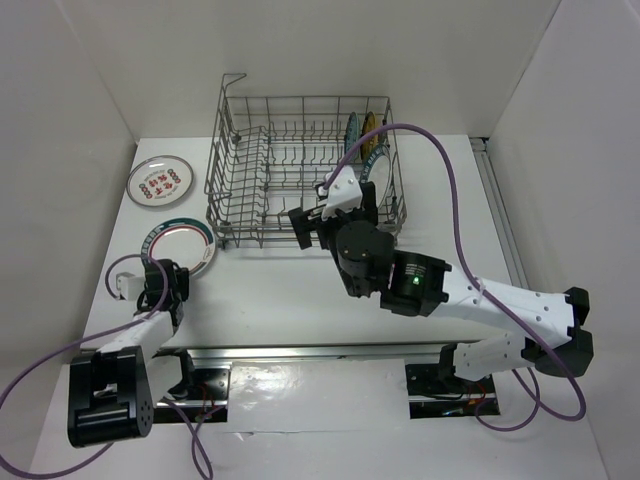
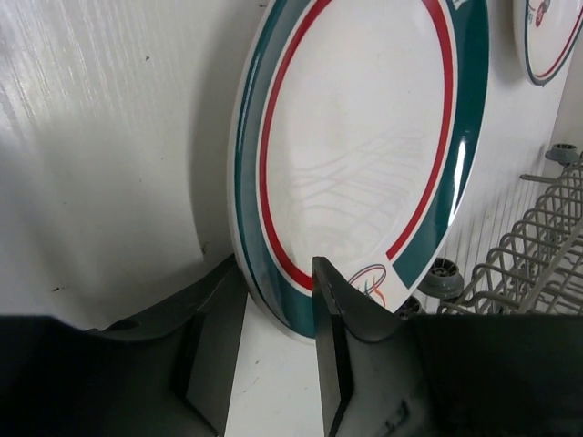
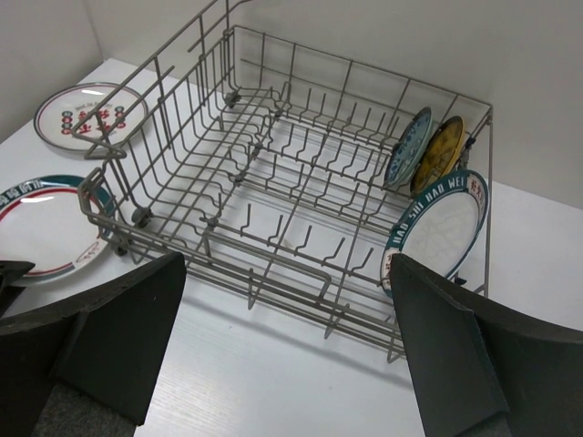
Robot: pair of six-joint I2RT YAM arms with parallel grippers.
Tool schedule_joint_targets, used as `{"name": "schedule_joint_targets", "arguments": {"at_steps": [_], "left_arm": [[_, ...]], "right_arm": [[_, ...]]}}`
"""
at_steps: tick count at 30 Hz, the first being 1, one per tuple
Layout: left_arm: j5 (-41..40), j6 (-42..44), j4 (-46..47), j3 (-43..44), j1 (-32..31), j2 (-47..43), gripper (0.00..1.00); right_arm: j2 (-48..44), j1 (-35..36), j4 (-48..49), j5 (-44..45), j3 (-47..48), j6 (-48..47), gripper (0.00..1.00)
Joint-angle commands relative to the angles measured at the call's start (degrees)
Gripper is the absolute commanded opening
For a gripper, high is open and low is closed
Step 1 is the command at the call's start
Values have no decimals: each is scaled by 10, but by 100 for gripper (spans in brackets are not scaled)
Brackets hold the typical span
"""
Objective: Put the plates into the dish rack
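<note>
2 hands spread: right hand [image 3: 287, 264] near rack [image 1: 214, 185]; left hand [image 2: 273, 273] astride cropped teal-rim plate [image 2: 364, 164].

Dish rack [image 1: 270, 165] holds three plates [image 3: 435, 228] (right end); two plates [image 1: 158, 182] sit left.

This is a robotics lab bench set up as a test cell. A plain white table [image 1: 300, 300] is boxed in by bare white panels [image 1: 60, 110] at the left, top and right of the overhead view. Two white-and-black arms, the left arm [image 1: 140, 330] and the right arm [image 1: 510, 300], are bolted to a shiny metal rail [image 1: 310, 352] along the bottom edge. Purple cables [image 1: 455, 205] loop loose from them. An aluminium track [image 1: 500, 230] runs down the right side. The household things, a wire rack [image 1: 290, 170] and a few plates [image 1: 158, 182], sit on this bare table.
</note>
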Motion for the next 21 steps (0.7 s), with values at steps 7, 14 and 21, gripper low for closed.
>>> {"name": "schedule_joint_targets", "arguments": {"at_steps": [7, 14, 21], "left_arm": [[15, 11, -27, 19, 20, 16, 21], [27, 14, -33, 19, 30, 30, 0], [29, 58, -64, 59, 36, 31, 0]], "right_arm": [[-6, 5, 35, -1, -11, -6, 100], [-6, 5, 35, -7, -17, 0, 100], [-12, 5, 29, -7, -17, 0, 100]]}}
